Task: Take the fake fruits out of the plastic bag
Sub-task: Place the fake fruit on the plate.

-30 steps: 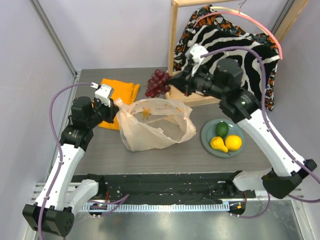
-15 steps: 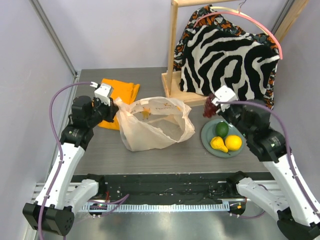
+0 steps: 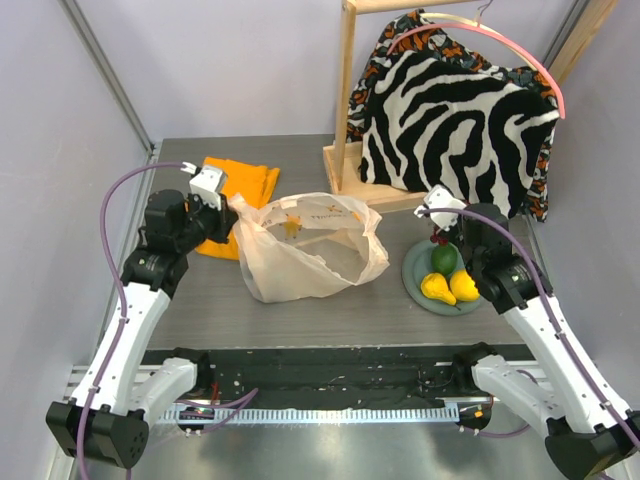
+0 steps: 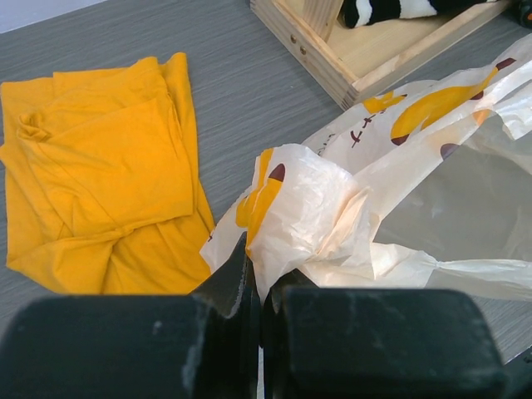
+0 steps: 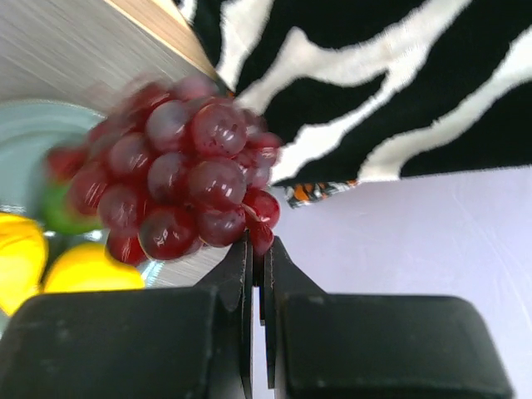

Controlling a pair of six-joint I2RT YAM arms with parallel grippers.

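Top external view: two robot arms work at a grey table (image 3: 300,310). The left pincer (image 3: 230,213) is clenched on a bunched edge of the plastic bag (image 3: 310,250). The bag lies open on the table to that pincer's right. The left wrist view shows crinkled film pinched between the closed tips, with a folded orange cloth (image 4: 100,166) to their left.

The right pincer (image 3: 437,230) is clamped on the stem of a bunch of dark red grapes (image 5: 179,183). The bunch sits just ahead of its tips, over the far edge of a grey-green plate (image 3: 412,275). The grapes hang well above the plate. Below this pincer, a green avocado (image 3: 444,260), yellow pear (image 3: 435,288) and yellow lemon (image 3: 464,285) rest on the plate. Beyond the pincer, a zebra-patterned garment (image 3: 450,110) hangs on a wooden rack (image 3: 347,90).
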